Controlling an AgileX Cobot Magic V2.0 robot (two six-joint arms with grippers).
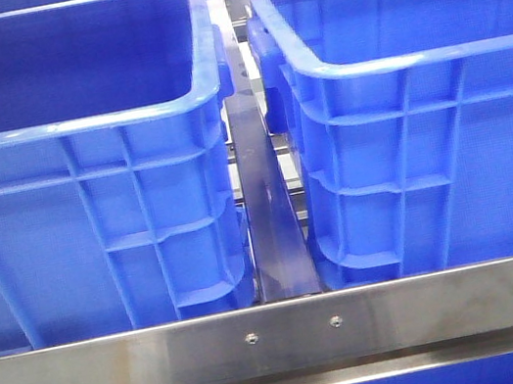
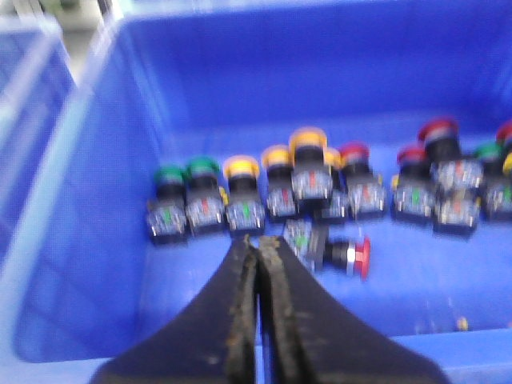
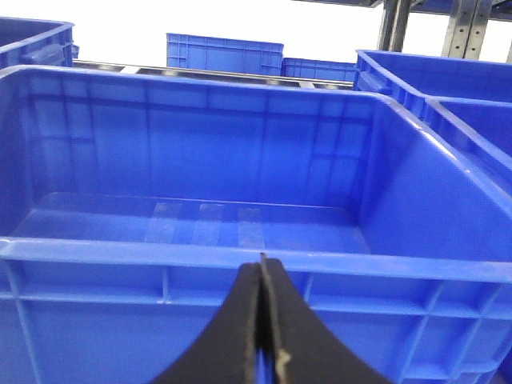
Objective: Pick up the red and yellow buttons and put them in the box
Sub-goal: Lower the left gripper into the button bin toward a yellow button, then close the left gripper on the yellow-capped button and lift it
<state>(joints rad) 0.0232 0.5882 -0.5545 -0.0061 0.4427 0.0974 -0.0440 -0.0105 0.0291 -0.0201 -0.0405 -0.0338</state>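
Note:
In the left wrist view a blue crate (image 2: 96, 240) holds a row of push-button switches on its floor. Some have yellow caps (image 2: 241, 168), some red caps (image 2: 354, 152), some green caps (image 2: 170, 174). One red button (image 2: 364, 258) lies on its side in front of the row. My left gripper (image 2: 260, 240) is shut and empty above the crate's near side, just short of the row. My right gripper (image 3: 262, 260) is shut and empty in front of the near rim of an empty blue box (image 3: 240, 252). Neither gripper shows in the front view.
The front view shows two blue crates, left (image 1: 76, 124) and right (image 1: 392, 59), side by side on a steel frame (image 1: 283, 341) with a bar (image 1: 271, 229) between them; their floors are hidden. More blue crates (image 3: 224, 54) stand behind and to the side (image 3: 448, 88).

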